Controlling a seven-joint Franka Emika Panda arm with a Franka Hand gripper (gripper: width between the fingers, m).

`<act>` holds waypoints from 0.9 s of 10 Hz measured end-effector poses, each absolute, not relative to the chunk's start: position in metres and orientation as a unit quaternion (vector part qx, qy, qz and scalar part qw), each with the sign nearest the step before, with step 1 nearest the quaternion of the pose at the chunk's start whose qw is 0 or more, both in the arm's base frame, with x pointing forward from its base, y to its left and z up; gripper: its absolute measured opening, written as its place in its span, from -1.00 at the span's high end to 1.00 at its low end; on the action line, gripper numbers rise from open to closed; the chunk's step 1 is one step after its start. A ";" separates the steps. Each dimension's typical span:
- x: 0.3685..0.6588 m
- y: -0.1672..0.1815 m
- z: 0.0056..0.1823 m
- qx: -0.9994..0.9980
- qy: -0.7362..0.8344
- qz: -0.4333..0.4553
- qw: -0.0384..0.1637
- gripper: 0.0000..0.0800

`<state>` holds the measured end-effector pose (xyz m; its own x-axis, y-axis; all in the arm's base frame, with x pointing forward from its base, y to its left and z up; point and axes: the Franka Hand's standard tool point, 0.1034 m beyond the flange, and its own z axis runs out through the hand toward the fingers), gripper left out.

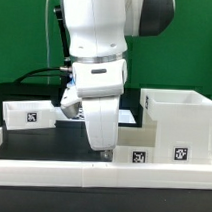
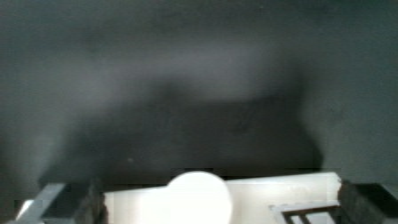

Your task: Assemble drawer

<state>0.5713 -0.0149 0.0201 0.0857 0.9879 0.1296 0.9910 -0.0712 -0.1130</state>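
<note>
gripper: two-finger gripper (image 1: 104, 146) is low over the black table (image 1: 42, 141), on the exterior view's left of the large white plastic cube-like casing (image 1: 178, 122). The wrist view shows its fingers (image 2: 47, 205) spread wide, with nothing clamped.
casing: upright, top looks open, square tag on its front face.
near tray: small shallow white plastic tray with a square tag (image 1: 139, 153), just beside the casing, between it and the gripper.
far tray: second small white tagged tray (image 1: 29, 114), well apart from the casing, beyond the arm.
step (my read): lining up to grab the near tray.
how: centre the jaws over one tray wall, square to it. Go down until the wall sits deep between the pads, then close. Keep the tray level so it enters the casing without jamming.
unclear: wrist view is blurred. A white rounded blob (image 2: 196, 188) on a flat white edge sits between the fingers. Can't tell which part it is.
hidden: the arm covers the table behind it, and the casing's tray slots are not visible.
</note>
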 end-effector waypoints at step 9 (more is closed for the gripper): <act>0.588 -0.014 0.024 -0.668 -0.741 -0.020 0.058 -0.62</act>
